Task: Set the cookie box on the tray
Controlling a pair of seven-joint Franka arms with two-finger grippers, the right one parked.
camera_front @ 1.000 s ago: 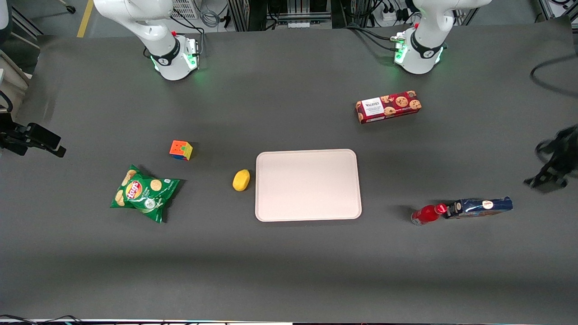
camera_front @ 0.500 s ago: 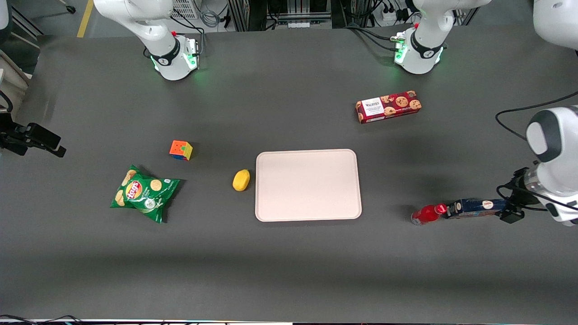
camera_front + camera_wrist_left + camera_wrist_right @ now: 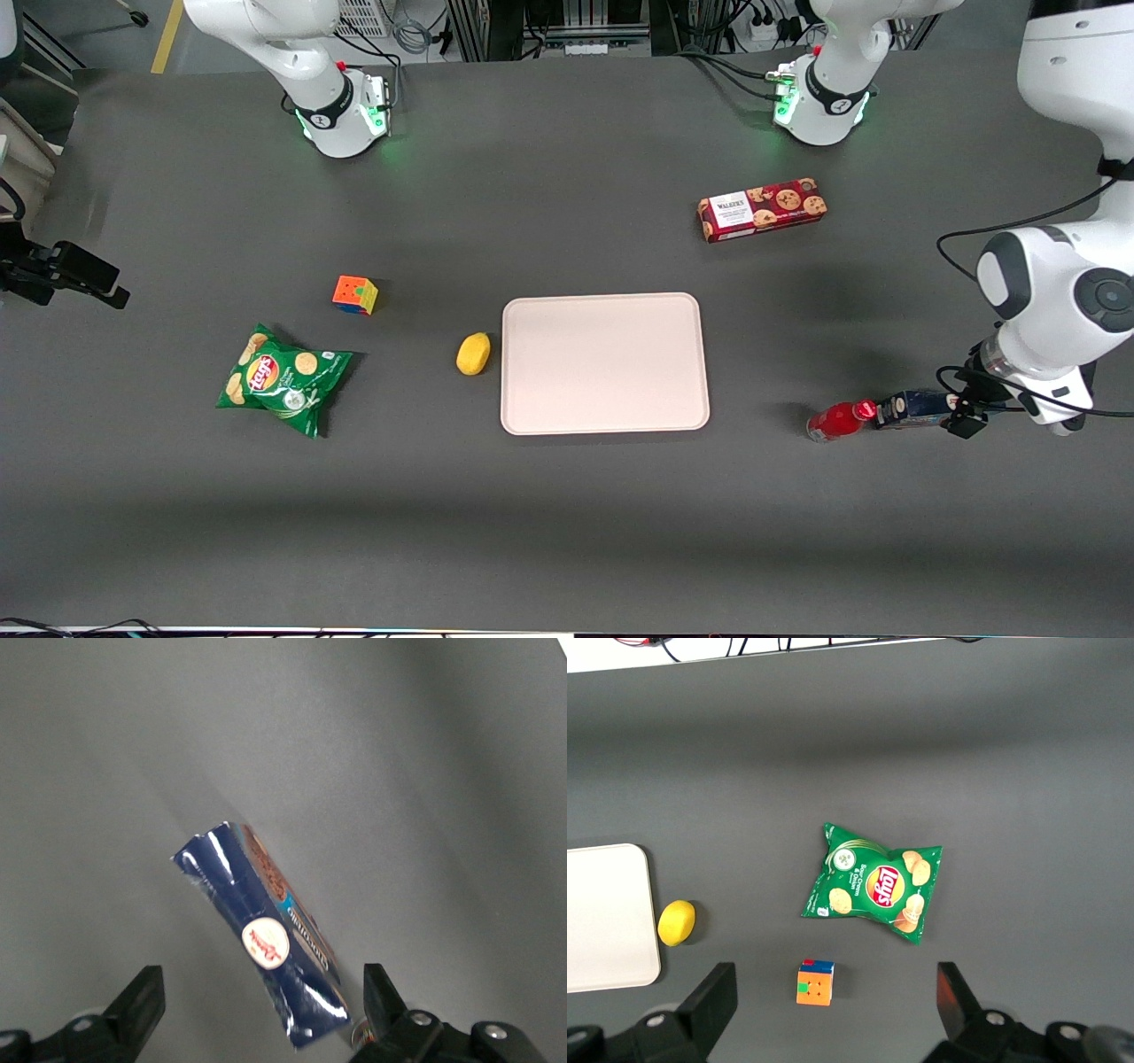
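The cookie box [image 3: 917,408], long and dark navy, lies flat on the table toward the working arm's end. One end of it touches a red bottle [image 3: 837,421]. My left gripper [image 3: 971,415] hangs over the box's other end and covers it in the front view. In the left wrist view the gripper [image 3: 264,999] is open, its black fingers [image 3: 144,994] wide apart above the table, and the cookie box [image 3: 266,942] lies slantwise between and below them, untouched. The pale pinkish tray [image 3: 605,363] sits mid-table with nothing on it.
A red box printed with cookies [image 3: 762,210] lies farther from the front camera than the tray. A yellow lemon [image 3: 473,354] rests beside the tray. A colour cube [image 3: 355,294] and a green chip bag [image 3: 282,379] lie toward the parked arm's end.
The left arm has swung in from the working arm's end of the table, so the gripper now hangs over the cookie box and covers its end. The box has not moved.
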